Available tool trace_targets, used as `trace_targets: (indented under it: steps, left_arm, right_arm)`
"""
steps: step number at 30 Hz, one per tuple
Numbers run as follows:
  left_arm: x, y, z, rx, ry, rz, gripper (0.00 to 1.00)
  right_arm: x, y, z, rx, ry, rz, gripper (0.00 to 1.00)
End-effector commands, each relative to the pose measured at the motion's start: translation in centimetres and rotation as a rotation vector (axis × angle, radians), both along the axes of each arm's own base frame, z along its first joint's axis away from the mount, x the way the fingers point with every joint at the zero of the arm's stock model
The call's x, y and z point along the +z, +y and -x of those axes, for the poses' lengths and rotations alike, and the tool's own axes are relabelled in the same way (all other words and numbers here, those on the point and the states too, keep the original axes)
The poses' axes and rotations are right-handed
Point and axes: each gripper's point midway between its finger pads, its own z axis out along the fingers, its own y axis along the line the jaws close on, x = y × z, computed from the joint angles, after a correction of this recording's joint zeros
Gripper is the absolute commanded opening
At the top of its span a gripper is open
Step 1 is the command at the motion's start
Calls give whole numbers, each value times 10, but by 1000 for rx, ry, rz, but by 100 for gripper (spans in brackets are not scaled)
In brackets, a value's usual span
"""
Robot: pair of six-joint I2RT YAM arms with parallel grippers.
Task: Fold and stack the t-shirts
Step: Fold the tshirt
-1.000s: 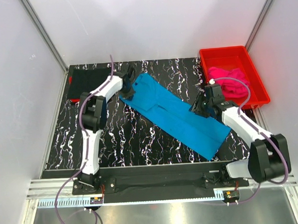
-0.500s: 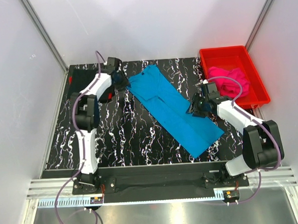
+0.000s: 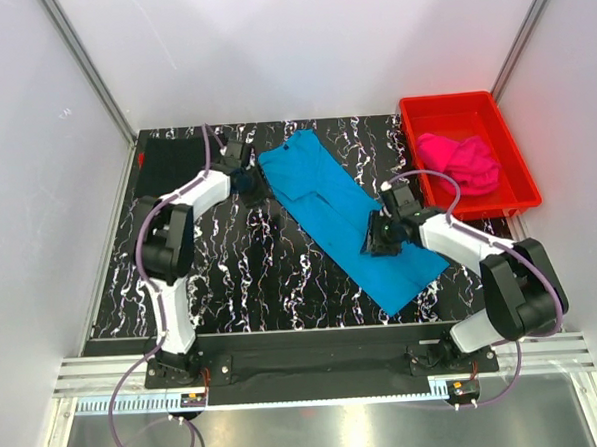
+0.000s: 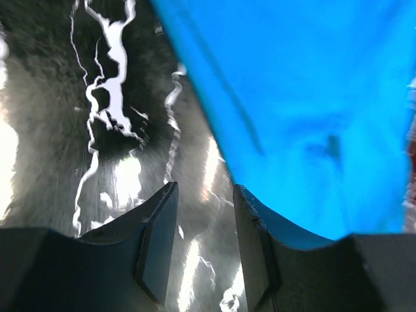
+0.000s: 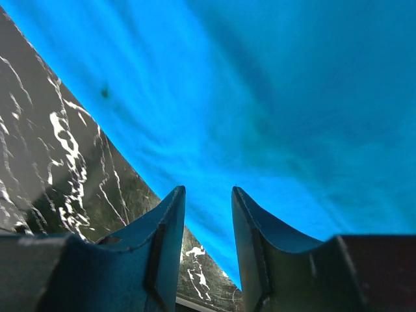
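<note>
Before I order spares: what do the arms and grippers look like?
The left arm and right arm have white shells, black joints and a purple cable looping along each. The left gripper and right gripper each have two dark, tapered fingers.

The bench (image 3: 241, 277) is black with white marble-style veins all over. A red plastic bin (image 3: 453, 115) sits in its far right corner. Plain white walls (image 3: 319, 42) box it in, with slanted metal posts (image 3: 90, 74) at the back corners.
</note>
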Motion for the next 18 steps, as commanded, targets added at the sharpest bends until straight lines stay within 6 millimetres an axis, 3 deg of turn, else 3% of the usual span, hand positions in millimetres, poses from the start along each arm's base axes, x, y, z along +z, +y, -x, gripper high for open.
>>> trace_targets:
  steps: [1,2,3,10,14,15,18]
  left_arm:
    - [-4,-7,-31,29,-21,28,43]
    - [3,-14,-41,18,-37,50,43]
    - [-11,-17,-42,16,-7,49,43]
    - [-29,-29,-61,13,1,93,38]
    - [-39,-27,-75,21,23,89,21]
    - [-46,-26,-77,25,35,91,13]
    - [-47,-13,-93,61,24,114,0]
  right_arm:
    - [-6,2,3,-13,-19,48,41]
    - [-8,3,5,-14,-16,60,40]
    - [-11,5,7,-9,-14,74,40]
    - [-25,20,11,-26,11,89,39]
    - [-25,35,12,-31,22,53,39]
    - [-22,39,10,-30,19,44,39]
    - [-15,51,8,-28,11,14,39]
